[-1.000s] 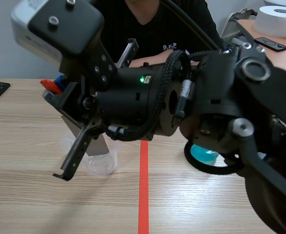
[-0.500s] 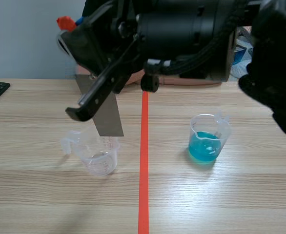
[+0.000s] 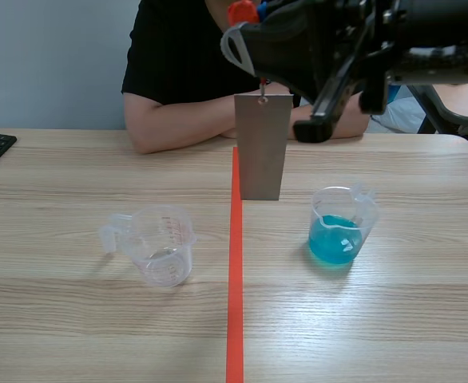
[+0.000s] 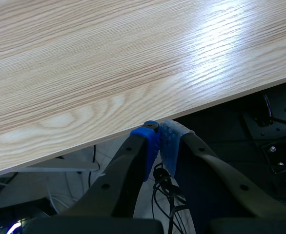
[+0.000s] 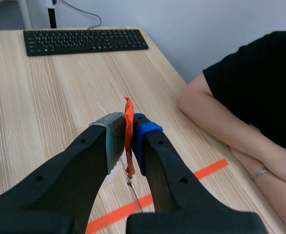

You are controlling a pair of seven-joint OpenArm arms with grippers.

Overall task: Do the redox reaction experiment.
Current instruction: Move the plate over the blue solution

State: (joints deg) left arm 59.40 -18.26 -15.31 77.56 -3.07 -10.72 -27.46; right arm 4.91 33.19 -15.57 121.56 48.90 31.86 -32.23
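Because the right tool [image 5: 128, 127] pinches only the orange tag [image 5: 128, 109], with the metal plate [image 3: 262, 148] dangling above the table [image 3: 58, 175] left of the blue-liquid beaker [image 3: 339, 230], a swing could tip that beaker, while the left tool [image 4: 158, 141] sits closed and empty.

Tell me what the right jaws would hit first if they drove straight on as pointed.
Probably the table, between the keyboard and the person's forearm. Nothing else shows ahead of the right gripper, shut on the orange tag; depth is unclear.
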